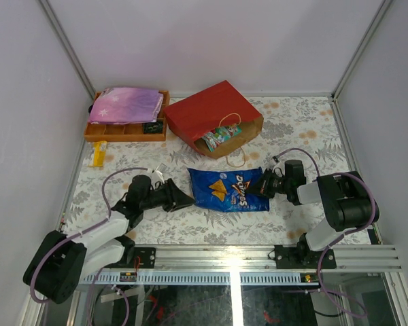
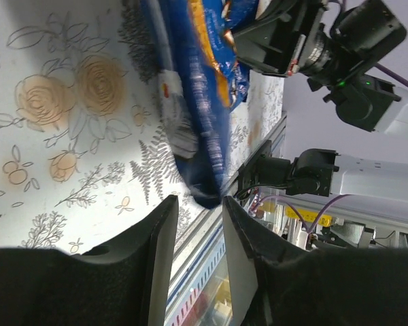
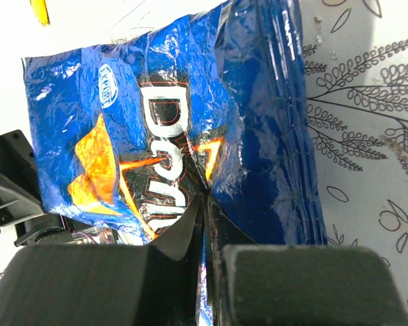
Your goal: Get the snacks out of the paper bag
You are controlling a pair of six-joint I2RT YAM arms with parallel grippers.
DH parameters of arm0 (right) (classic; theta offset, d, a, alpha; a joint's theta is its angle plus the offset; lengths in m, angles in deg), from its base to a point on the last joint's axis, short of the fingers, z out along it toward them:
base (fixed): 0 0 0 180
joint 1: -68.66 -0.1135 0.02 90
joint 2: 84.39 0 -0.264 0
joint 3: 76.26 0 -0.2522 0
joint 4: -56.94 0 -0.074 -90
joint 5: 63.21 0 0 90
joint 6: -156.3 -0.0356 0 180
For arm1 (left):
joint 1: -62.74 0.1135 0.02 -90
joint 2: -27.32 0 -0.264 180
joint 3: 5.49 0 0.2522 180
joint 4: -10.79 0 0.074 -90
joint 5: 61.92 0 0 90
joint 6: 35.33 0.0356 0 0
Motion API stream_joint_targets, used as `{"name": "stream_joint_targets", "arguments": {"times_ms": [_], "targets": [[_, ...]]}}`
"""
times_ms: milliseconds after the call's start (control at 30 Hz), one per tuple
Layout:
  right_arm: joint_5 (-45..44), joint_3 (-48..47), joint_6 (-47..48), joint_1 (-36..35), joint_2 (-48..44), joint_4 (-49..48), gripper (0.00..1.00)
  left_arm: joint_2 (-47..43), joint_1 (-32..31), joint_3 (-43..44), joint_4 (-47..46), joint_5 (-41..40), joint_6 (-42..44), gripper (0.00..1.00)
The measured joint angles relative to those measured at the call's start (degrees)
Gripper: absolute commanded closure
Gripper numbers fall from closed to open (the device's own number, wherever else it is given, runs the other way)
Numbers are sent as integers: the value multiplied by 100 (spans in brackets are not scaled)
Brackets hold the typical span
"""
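Doritos chip bag [image 1: 226, 189]: Blue foil, lying flat and logo up on the floral table cover [image 1: 306, 129]. I see it between my two arms, fully outside the paper bag and just in front of its mouth.
Right gripper [image 3: 204, 221]: Closed on the right edge of the Doritos chip bag. In the wrist view I see both fingers meeting on a crease of the blue foil.
Left gripper [image 2: 198, 217]: Jaws a narrow gap apart, with nothing between them. The left end of the Doritos chip bag lies just beyond the fingertips, and I cannot tell whether it touches them.
Paper bag [image 1: 207, 109]: Red, lying on its side at the far middle of the table. Its brown-lined mouth opens toward the arms.
Cord handle [image 1: 236, 160]: A thin loop from the paper bag's mouth, lying on the table cover.
Small packet [image 1: 221, 138]: Glossy green and pink, sitting in the mouth of the paper bag. I cannot tell how many more lie behind it.
Orange tray [image 1: 122, 138]: Compartmented, at the far left, just beside the paper bag.
Starry pouch [image 1: 126, 104]: Pink-purple, lying across the top of the orange tray.
Yellow item [image 1: 98, 155]: Small, on the table cover just in front of the tray's left end. I cannot tell what it is.
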Motion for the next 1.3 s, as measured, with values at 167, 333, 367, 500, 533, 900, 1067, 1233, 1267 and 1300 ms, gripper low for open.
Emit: {"name": "stream_joint_targets", "arguments": {"times_ms": [167,333,367,500,533,900,1067,1233,1267,1300], "targets": [[15,0,-4,2,20,-24,100,-214,4,0,-85,0,-17,68],[15,0,-4,4,22,-24,100,201,20,0,-503,92,-151,73],[15,0,-2,4,22,-24,100,269,20,0,-531,98,-170,75],[15,0,-2,4,22,-24,100,337,44,0,-511,76,-181,77],[15,0,-2,4,22,-24,100,323,57,0,-496,57,-181,78],[15,0,-2,4,22,-26,100,404,267,-4,-216,-74,-179,79],[15,0,-2,4,22,-26,100,433,428,-4,254,-190,-107,80],[17,0,-2,4,24,-26,100,278,610,-7,612,-267,-61,79],[17,0,-2,4,24,-26,100,236,636,-7,658,-269,-52,79],[17,0,-2,4,24,-26,100,201,654,-9,684,-269,-50,77]]}}
